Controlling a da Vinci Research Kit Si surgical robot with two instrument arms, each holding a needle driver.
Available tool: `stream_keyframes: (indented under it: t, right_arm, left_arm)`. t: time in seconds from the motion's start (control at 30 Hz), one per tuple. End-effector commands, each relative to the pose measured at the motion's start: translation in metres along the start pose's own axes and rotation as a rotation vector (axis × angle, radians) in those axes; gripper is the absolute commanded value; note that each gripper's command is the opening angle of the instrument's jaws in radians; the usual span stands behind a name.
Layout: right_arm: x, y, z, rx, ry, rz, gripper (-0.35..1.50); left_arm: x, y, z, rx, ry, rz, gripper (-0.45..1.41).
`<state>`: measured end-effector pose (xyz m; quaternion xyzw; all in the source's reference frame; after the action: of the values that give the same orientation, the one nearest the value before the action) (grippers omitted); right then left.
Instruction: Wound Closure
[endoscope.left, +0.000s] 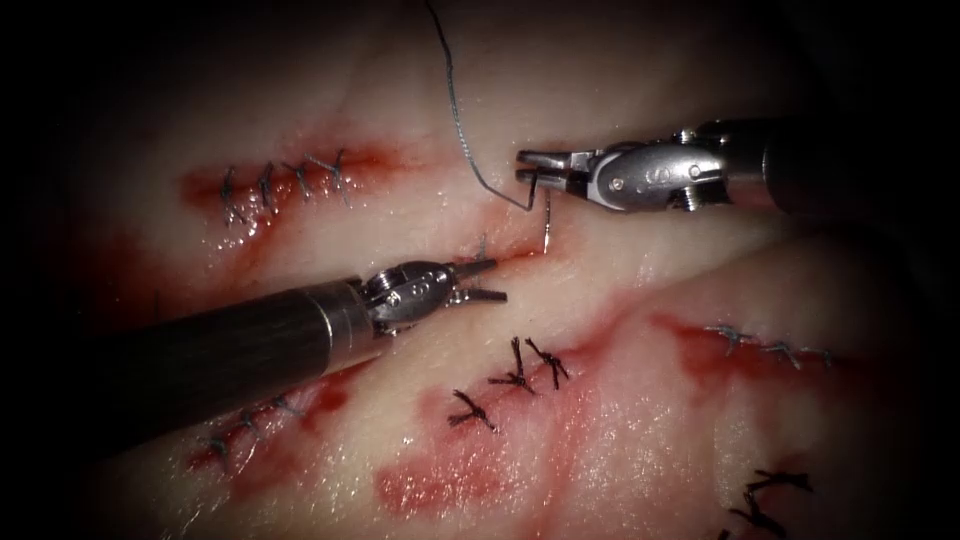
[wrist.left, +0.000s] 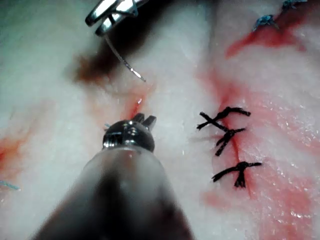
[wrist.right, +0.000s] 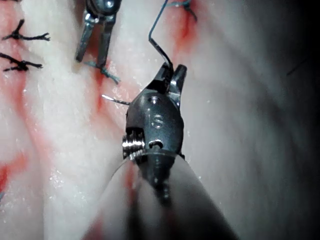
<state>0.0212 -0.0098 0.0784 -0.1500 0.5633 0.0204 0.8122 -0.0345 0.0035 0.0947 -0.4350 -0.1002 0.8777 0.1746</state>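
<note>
While the right tool (endoscope.left: 527, 167) holds the curved needle (endoscope.left: 546, 222) pinched between its jaws, the left tool (endoscope.left: 485, 281) waits just below and to the left with its jaws spread and holding nothing. The grip sits near the needle's rear end, where the thread (endoscope.left: 455, 110) joins it and runs up and away across the tissue (endoscope.left: 640, 270). The needle hangs down from the jaws toward the short open cut (endoscope.left: 515, 245), its point close to the surface; from the endoscope it seems to be just touching or hovering over the right lip of the cut, and whether it has broken the surface cannot be told. The left tool's wrist view shows the needle (wrist.left: 125, 62) slanting down from the right tool (wrist.left: 105, 20) toward a small red slit just ahead of the open left jaws (wrist.left: 145, 120).

Several finished rows of stitches (endoscope.left: 285, 180) lie around, one up and to the left, dark knots (endoscope.left: 520, 375) below, with red fluid (endoscope.left: 450, 485) smeared over the surface.

A clean bite here would likely call for the point to meet the tissue squarely, close beside the cut's edge, and to turn along the needle's own curve rather than be pushed straight. The open left jaws sit well placed to steady the far lip or receive the point. The thread needs slack and should stay clear of both tools.
</note>
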Motion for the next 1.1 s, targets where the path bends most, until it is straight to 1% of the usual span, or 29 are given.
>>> stream_keyframes:
  t: [0.03,0.27,0.37,0.4,0.53,0.63,0.73,0.83,0.97,1.07,1.1]
  right_arm:
    - [-0.0008,0.0001,0.0012,-0.007,0.011,0.015,-0.35]
    - [-0.0014,0.0002,0.0018,-0.02,0.034,0.016,-0.35]
    - [-0.0019,0.0,0.0022,-0.016,0.043,0.009,-0.35]
    - [-0.0025,-0.0002,0.0027,-0.012,0.055,0.003,-0.35]
    - [-0.0024,-0.0003,0.0034,0.006,0.084,0.0,-0.35]
    - [-0.0024,-0.0007,0.004,0.034,0.096,-0.079,-0.35]
    - [-0.0027,-0.0012,0.0043,0.036,0.102,-0.13,-0.35]
    - [-0.0029,-0.0017,0.0047,0.031,0.106,-0.188,-0.35]
    - [-0.0031,-0.0022,0.0051,0.032,0.103,-0.207,-0.35]
    - [-0.0035,-0.0024,0.0051,0.037,0.102,-0.217,-0.35]
    - [-0.0037,-0.0023,0.0048,0.033,0.098,-0.218,-0.35]
  left_arm:
    - [0.0001,-0.0007,0.0008,0.001,0.003,0.012,-0.42]
    - [0.0,-0.0006,0.0011,0.029,-0.018,-0.003,-0.45]
    - [-0.0002,-0.0004,0.0016,0.028,-0.026,-0.012,-0.4]
    - [-0.0006,0.0001,0.0026,0.015,-0.038,-0.013,-0.35]
    - [-0.0011,0.0008,0.0039,-0.015,-0.05,-0.021,-0.3]
    - [-0.0014,0.0012,0.0044,-0.024,-0.055,-0.028,-0.23]
    - [-0.0015,0.0013,0.0043,-0.037,-0.064,-0.044,-0.23]
    - [-0.0018,0.0015,0.0045,-0.048,-0.079,-0.063,-0.16]
    - [-0.0028,0.0014,0.0052,-0.049,-0.093,-0.074,-0.16]
    - [-0.0037,0.0011,0.0055,-0.054,-0.101,-0.08,-0.13]
    - [-0.0043,0.0005,0.0055,-0.057,-0.1,-0.079,-0.1]
